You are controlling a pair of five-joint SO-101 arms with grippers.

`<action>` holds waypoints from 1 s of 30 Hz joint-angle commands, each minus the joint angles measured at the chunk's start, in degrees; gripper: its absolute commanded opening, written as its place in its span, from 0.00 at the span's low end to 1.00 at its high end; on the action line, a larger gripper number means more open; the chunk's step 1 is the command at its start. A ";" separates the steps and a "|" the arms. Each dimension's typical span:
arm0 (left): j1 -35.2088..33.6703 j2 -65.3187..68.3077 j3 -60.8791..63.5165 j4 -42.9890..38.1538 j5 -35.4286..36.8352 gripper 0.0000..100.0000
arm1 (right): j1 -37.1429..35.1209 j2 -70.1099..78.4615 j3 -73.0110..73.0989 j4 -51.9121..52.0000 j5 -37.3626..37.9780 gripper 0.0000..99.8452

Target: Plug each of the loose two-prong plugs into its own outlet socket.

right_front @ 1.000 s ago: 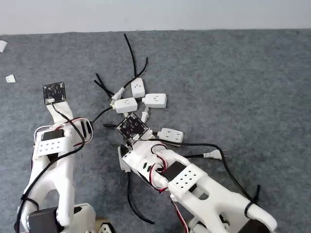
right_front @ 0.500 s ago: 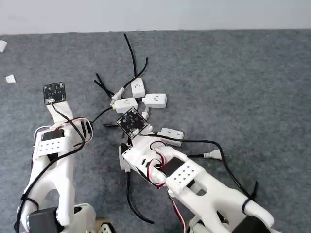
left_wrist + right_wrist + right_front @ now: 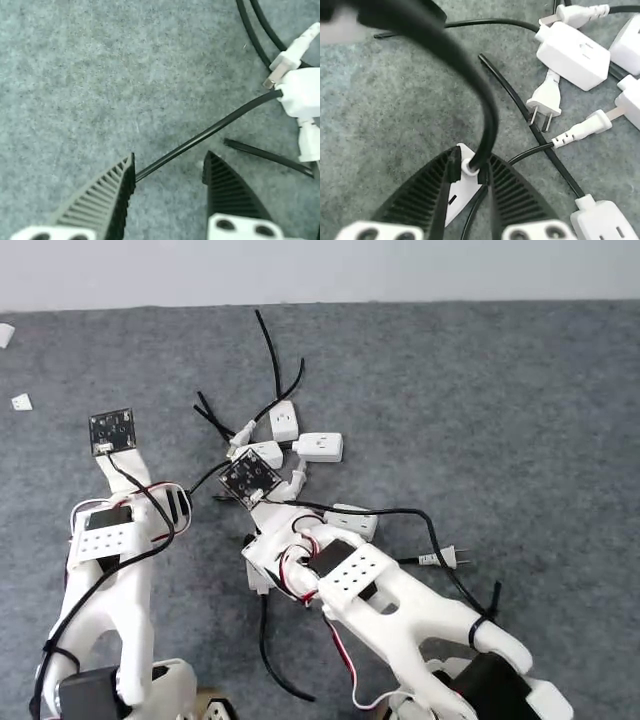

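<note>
My right gripper (image 3: pixel 470 164) is shut on a black cable (image 3: pixel 445 45) that arcs up past the camera. Just beyond it lie a loose two-prong plug (image 3: pixel 545 102), a second white plug (image 3: pixel 582 127) and a white outlet (image 3: pixel 572 54). From above, the right arm (image 3: pixel 340 575) lies next to a cluster of outlets (image 3: pixel 320 446), and one loose plug (image 3: pixel 440 558) lies to its right. My left gripper (image 3: pixel 169 165) is open over the carpet, with a black cable (image 3: pixel 200 137) running between its fingers. A white plug (image 3: pixel 290 55) and an outlet (image 3: pixel 305 92) lie farther off.
Black cables (image 3: pixel 270 350) fan out behind the outlets, and another (image 3: pixel 270 650) lies near the right arm's base. A further outlet (image 3: pixel 350 520) sits partly under the right arm's cable. Grey carpet (image 3: pixel 500 390) lies bare on the right half.
The right arm has swung left and forward toward the outlet cluster, dragging its black cable along. The left arm has kept still.
</note>
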 commanded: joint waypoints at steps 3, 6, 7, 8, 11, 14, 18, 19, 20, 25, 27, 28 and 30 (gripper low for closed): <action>-0.35 -0.26 -2.68 0.35 0.09 0.21 | -1.71 1.71 -0.09 3.12 1.76 0.01; -0.35 -0.26 -2.68 0.35 0.09 0.21 | -1.71 1.63 -0.09 3.47 1.76 0.01; -0.35 -0.26 -2.68 0.35 0.09 0.21 | -1.80 1.63 -0.09 3.56 1.76 0.01; -0.35 -0.26 -2.68 0.35 0.09 0.21 | -1.80 1.71 -0.09 3.56 1.76 0.01; -0.35 -0.26 -2.68 0.35 0.09 0.21 | -1.71 1.71 -0.09 3.47 1.76 0.01; -0.35 -0.26 -2.68 0.35 0.09 0.21 | -1.71 1.63 -0.18 2.86 1.49 0.01; -0.35 -0.26 -2.77 0.26 0.09 0.21 | -1.80 1.54 -0.70 2.59 0.88 0.07; -0.35 -0.26 -2.77 0.26 0.09 0.21 | -1.98 1.54 -0.70 2.68 -0.97 0.10; -0.35 -0.26 -2.77 0.26 0.09 0.21 | -2.15 1.54 -0.70 2.68 -4.04 0.14; -0.44 -0.26 -2.77 0.26 0.09 0.21 | -4.44 1.54 -0.79 2.77 -17.14 0.25; -0.88 -0.26 -2.86 0.26 0.09 0.21 | -5.58 1.54 -0.79 2.77 -18.46 0.26; -1.41 -0.26 -3.03 0.26 0.09 0.21 | -6.20 1.54 -0.79 2.77 -18.73 0.26; -1.76 -0.26 -3.03 -0.26 0.09 0.21 | -6.90 1.54 -1.32 2.77 -20.04 0.26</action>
